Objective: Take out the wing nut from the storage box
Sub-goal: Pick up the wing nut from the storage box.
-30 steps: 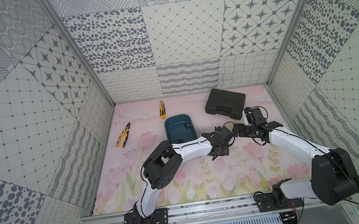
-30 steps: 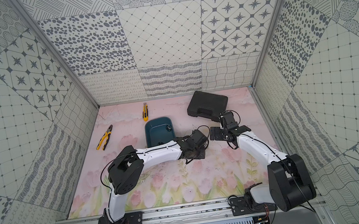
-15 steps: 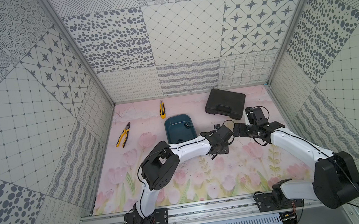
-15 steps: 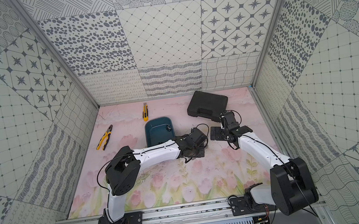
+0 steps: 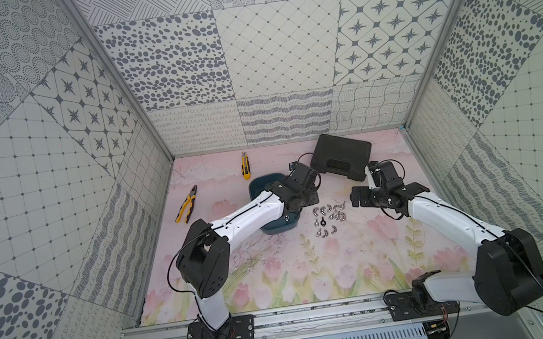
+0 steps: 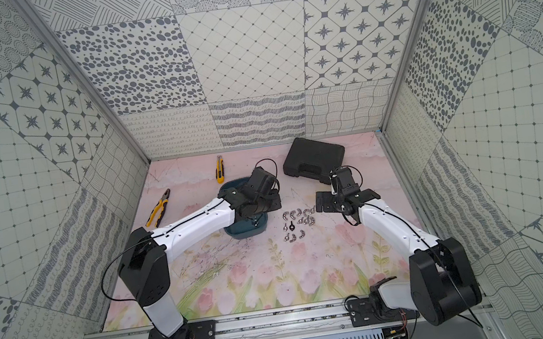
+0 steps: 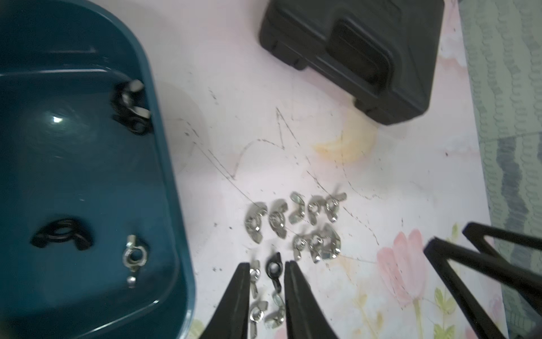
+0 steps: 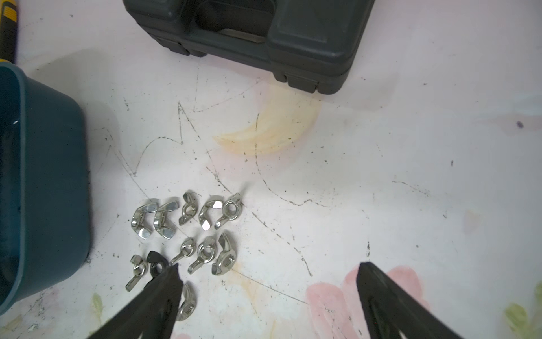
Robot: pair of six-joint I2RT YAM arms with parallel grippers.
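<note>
**A:** Far left on the tabletop (image 5: 276, 267) we've got yellow pliers (image 5: 188, 209), then a utility knife (image 5: 245, 165) near the back wall.

**B:** Next comes the teal storage box (image 5: 258, 188), and we spot a few wing nuts (image 7: 61, 234) lying inside, black and silver.

**A:** The left end effector (image 7: 267, 264) hangs by the box's right rim, fingers slightly apart, gripping nothing. A black wing nut (image 7: 273, 268) lies on the tabletop, in line with the gap.

**B:** Silver nuts (image 5: 329, 218) cluster beside it. The right end effector (image 8: 268, 265) hovers nearby, spread wide and empty, and the black case (image 5: 341, 160) sits behind.

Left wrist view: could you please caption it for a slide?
Left gripper, jaws parted, framing a black wing nut beside the storage box.
</note>
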